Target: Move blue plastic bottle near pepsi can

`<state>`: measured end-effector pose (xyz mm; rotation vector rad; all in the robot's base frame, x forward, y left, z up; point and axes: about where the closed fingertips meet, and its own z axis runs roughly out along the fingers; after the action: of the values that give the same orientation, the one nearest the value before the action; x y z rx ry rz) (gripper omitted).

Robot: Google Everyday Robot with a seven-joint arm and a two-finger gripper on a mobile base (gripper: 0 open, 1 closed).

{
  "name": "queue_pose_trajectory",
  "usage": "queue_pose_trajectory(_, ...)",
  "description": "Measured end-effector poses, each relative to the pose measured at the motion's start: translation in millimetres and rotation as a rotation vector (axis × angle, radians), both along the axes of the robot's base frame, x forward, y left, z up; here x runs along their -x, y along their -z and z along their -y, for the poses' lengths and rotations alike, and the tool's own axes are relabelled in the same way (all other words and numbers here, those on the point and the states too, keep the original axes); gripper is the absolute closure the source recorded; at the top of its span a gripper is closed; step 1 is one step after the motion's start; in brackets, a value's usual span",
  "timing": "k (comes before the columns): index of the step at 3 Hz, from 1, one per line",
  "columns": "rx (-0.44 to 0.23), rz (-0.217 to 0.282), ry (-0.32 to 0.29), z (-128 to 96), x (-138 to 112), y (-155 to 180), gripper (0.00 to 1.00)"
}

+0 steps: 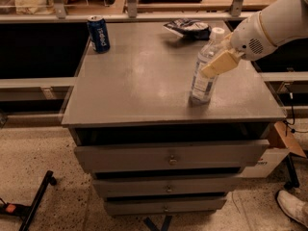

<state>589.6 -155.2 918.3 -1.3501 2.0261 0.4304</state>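
Observation:
The blue plastic bottle (202,80), clear with a white cap and a white-and-blue label, stands on the right front part of the grey cabinet top (144,76), leaning slightly right. My gripper (218,63) reaches in from the right and is closed around the bottle's upper body; one beige finger (221,61) crosses in front of it. The bottle's base touches the top. The pepsi can (98,33) stands upright at the far left corner, well away from the bottle.
A dark blue-and-white snack bag (188,29) lies at the back right, behind the bottle. The cabinet has three drawers (168,158) below, the top one slightly open. A cardboard box (284,141) sits on the floor at right.

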Motion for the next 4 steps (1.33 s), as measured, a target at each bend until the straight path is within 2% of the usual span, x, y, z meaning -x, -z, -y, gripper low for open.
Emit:
queue_pose_trajectory(1, -0.001, 0.011, -0.015, -7, -1, -3, 1.0)
queue_pose_trajectory(3, 0.005, 0.086, -0.096, -55, -42, -33, 1.0)
queue_pose_trajectory(4, 0.012, 0.11, -0.137, -88, -66, -43, 1.0)
